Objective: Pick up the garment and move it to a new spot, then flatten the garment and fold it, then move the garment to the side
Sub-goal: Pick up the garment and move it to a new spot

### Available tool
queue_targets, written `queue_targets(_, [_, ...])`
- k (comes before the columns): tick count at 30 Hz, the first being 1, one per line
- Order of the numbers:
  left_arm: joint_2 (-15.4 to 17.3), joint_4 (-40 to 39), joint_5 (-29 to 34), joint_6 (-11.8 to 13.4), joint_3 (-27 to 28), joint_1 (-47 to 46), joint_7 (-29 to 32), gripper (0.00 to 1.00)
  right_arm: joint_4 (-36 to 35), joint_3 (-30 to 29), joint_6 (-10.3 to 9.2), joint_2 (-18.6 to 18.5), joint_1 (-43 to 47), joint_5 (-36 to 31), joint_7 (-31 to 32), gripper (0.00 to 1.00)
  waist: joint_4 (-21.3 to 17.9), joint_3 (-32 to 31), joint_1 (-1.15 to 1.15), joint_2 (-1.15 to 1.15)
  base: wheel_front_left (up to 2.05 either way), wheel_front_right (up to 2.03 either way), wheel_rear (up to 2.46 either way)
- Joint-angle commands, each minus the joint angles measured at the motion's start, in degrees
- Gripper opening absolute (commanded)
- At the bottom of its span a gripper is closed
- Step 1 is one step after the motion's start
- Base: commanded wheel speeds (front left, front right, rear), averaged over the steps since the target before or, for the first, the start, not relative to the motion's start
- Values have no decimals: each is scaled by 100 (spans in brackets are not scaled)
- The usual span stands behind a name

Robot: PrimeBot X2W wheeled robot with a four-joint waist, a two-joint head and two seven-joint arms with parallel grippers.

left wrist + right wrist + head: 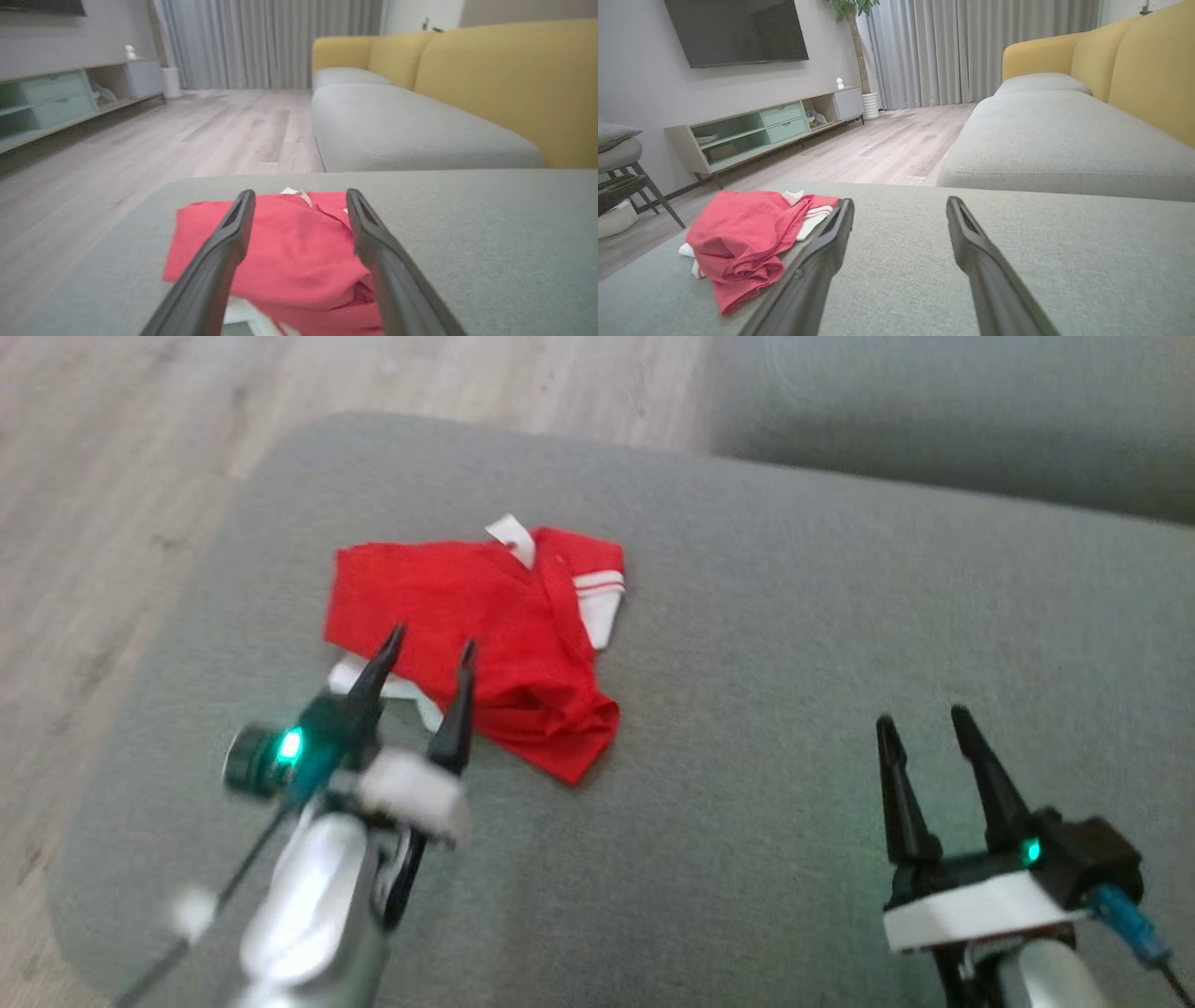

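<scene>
Where the grey cushion nears its left edge, the garment lies in a loose, crumpled heap, a red shirt with white trim. A small white label sticks up at its far edge, but it is too small and blurred for any writing to be read. One white cuff with red stripes shows at the far right corner, and more white cloth pokes out from under the near left side. The right half is bunched into thick folds, while the left half lies flatter. The left gripper hangs over the near edge of the shirt with its two dark fingers spread apart and nothing between them; whether the tips touch the cloth cannot be told. The right gripper is also spread wide, over bare cushion well apart from the shirt. Pale wooden floor runs along the left, and a second grey seat lies beyond. In the right wrist view, yellow backrests, grey curtains, a wall-mounted television and a low cabinet stand farther off.
</scene>
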Motion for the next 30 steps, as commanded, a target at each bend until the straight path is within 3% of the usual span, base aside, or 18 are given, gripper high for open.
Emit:
queue_targets(1, [118,-6,42,-56,73,-447,184,100,-228,128,-5,-35,-295,-43,-62,100,-237,286,-1,0,0,0,0])
queue_targets(10, [290,1400,-115,-257,-239,-1792,1257,100,-249,224,-5,-35,-637,-58,-62,100,-798,857,-1,0,0,0,0])
queue_targets(23, [244,2660,-395,-143,-74,-2471,1266,100,-186,263,-5,-35,-862,-47,-62,100,-1264,1195,-1,0,0,0,0])
queue_targets(24, [247,2742,-394,-140,-84,-2502,1263,40,-184,258,-5,-35,-868,-44,-62,100,-1280,1199,-1,0,0,0,0])
queue_targets(25, [257,2799,-398,-143,-87,-2530,1211,0,-185,255,-5,-35,-871,-38,-62,100,-1295,1201,-1,0,0,0,0])
queue_targets(30, [276,2882,-443,-119,-56,-2633,657,0,-164,228,-5,-35,-831,-24,-62,100,-1286,1102,-1,0,0,0,0])
